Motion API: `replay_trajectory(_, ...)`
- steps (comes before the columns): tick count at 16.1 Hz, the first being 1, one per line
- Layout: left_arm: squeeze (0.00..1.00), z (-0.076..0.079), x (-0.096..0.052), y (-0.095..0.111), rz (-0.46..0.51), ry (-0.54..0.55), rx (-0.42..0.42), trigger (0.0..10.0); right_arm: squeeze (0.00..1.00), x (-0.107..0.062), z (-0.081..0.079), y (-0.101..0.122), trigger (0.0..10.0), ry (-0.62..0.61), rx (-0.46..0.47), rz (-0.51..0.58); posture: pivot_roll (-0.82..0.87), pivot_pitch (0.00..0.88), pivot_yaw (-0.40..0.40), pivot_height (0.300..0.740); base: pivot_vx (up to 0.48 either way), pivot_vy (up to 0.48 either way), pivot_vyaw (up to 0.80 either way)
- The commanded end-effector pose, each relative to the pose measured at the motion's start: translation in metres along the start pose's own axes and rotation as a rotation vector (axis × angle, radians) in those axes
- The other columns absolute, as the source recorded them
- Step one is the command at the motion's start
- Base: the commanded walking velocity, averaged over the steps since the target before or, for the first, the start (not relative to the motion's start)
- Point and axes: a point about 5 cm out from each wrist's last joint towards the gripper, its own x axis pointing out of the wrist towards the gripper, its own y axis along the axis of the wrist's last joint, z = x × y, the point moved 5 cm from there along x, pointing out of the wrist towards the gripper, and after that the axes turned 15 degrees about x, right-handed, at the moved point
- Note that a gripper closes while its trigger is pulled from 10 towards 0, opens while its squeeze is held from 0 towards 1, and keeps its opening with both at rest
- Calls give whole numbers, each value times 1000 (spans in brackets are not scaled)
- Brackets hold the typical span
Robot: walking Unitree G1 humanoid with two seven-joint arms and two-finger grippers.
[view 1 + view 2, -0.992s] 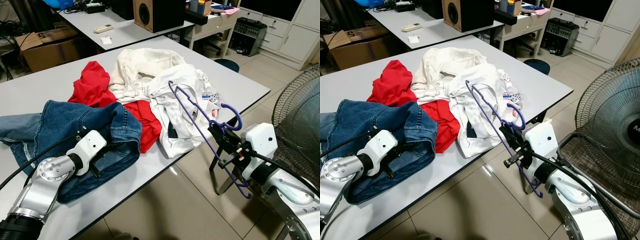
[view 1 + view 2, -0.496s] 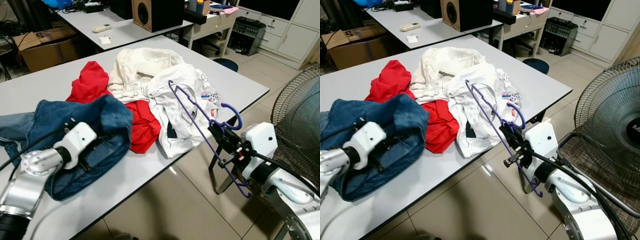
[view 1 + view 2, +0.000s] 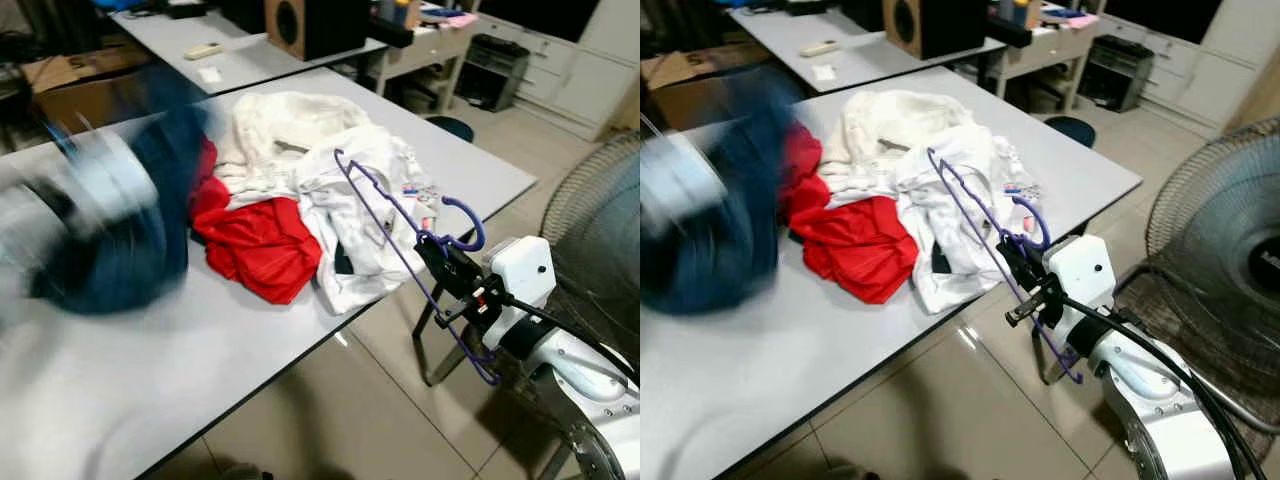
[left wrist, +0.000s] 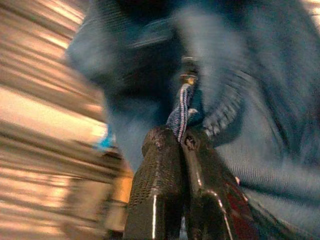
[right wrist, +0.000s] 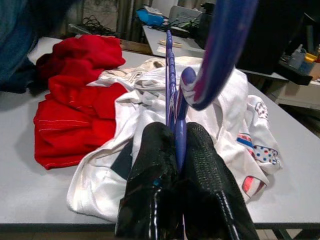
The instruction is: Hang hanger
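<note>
My right gripper (image 3: 447, 265) is shut on a purple wire hanger (image 3: 386, 217), off the table's right edge. The hanger slants up over the clothes, with its hook (image 3: 464, 226) just above the gripper. In the right wrist view the fingers (image 5: 197, 150) clamp the purple wire (image 5: 176, 107). A blue denim garment (image 3: 150, 205) hangs raised at the left, heavily blurred. My left gripper (image 4: 180, 137) is shut on a fold of that denim garment (image 4: 260, 115).
A red garment (image 3: 256, 243) and white garments (image 3: 345, 170) lie heaped on the grey table (image 3: 210, 350). A large floor fan (image 3: 1230, 250) stands at the right. A second table with a speaker (image 3: 310, 25) is behind. Tiled floor lies below.
My left arm has swung up fast with the denim garment, lifting it off the table and uncovering more of the red garment. The right gripper and hanger have barely moved.
</note>
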Motion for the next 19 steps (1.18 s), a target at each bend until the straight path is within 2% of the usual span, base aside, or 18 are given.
replay_trajectory(1, 0, 21, 0, 8, 41, -126, 7, 0, 0, 1, 0, 2, 10000, -1, -6, 11, -13, 0, 6, 740, 0, 0, 0)
replay_trajectory(2, 0, 42, -3, 16, 84, -227, -81, 0, 0, 1, -1, 1, 10000, 0, -3, 11, -12, 0, 7, 740, 0, 0, 0)
replay_trajectory(4, 0, 100, -8, 30, 119, -410, -145, 0, 0, 3, -4, -1, 10000, 3, 8, 11, -10, 0, 11, 740, 0, 0, 0)
replay_trajectory(5, 0, 116, -11, 33, 123, -462, -158, 0, 0, 3, -5, -2, 10000, 5, 11, 11, -12, 0, 13, 740, 0, 0, 0)
replay_trajectory(6, 0, 140, -19, 43, 146, -562, -196, 0, 0, 4, -7, -2, 10000, 9, 15, 13, -13, 0, 13, 740, 0, 0, 0)
replay_trajectory(7, 0, 149, -18, 50, 158, -578, -248, 0, 0, 4, -8, -2, 10000, 11, 21, 15, -15, 0, 15, 740, 0, 0, 0)
replay_trajectory(8, 0, 148, -16, 50, 156, -564, -257, 0, 0, 4, -8, -2, 10000, 11, 21, 14, -15, 0, 15, 740, 0, 0, 0)
replay_trajectory(9, 0, 145, -13, 50, 144, -536, -276, 10000, 0, 4, -8, -2, 10000, 12, 20, 14, -16, 0, 15, 740, 0, 0, 0)
replay_trajectory(10, 659, 140, -10, 51, 144, -511, -320, 10000, 0, 4, -8, -2, 10000, 11, 20, 15, -18, 0, 16, 740, 0, 0, 0)
replay_trajectory(11, 1000, 139, -12, 54, 160, -514, -336, 10000, 0, 3, -8, -2, 10000, 10, 20, 14, -20, 0, 18, 740, 0, 0, 0)
replay_trajectory(18, 1000, 157, -31, 56, 105, -590, -328, 10000, 0, 2, -9, -4, 10000, 15, 20, 10, -17, 0, 21, 740, 0, 0, 0)
replay_trajectory(19, 835, 158, -27, 46, 26, -517, -253, 10000, 0, 2, -10, -4, 10000, 15, 20, 12, -17, 0, 23, 740, 0, 0, 0)
